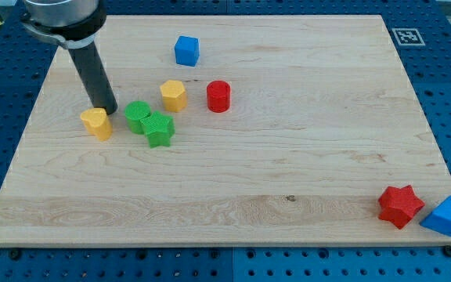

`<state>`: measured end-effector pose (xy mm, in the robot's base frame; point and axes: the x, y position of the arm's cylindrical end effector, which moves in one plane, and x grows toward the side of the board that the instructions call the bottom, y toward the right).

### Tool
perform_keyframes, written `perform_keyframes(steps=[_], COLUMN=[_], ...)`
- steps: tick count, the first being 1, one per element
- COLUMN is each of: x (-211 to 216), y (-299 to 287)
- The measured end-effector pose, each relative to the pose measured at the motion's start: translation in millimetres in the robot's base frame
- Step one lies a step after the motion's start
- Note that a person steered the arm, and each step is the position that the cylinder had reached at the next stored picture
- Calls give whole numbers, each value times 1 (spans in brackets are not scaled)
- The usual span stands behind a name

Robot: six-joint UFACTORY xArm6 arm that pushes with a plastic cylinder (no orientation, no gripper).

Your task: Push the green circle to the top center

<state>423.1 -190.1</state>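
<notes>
My tip (pixel 108 110) rests on the wooden surface (pixel 288 172), just above a yellow block (pixel 96 123) and just left of the green circle (pixel 137 116). My end effector is a bare rod and holds nothing. The green circle sits in the left half, touching a green star (pixel 159 129). Nearby are a yellow hexagon (pixel 173 95), red cylinder (pixel 218 96) and blue cube (pixel 186 50). A red star (pixel 400 206) and blue triangle (pixel 445 216) lie at bottom right.

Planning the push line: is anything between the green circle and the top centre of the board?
Yes. The yellow block sits just up and right of the green circle, with the blue cube beyond it. My tip is at the circle's left.
</notes>
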Motion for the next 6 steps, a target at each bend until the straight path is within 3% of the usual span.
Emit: perform_keyframes(steps=[4,6], x=[7,58], y=[-57,-57])
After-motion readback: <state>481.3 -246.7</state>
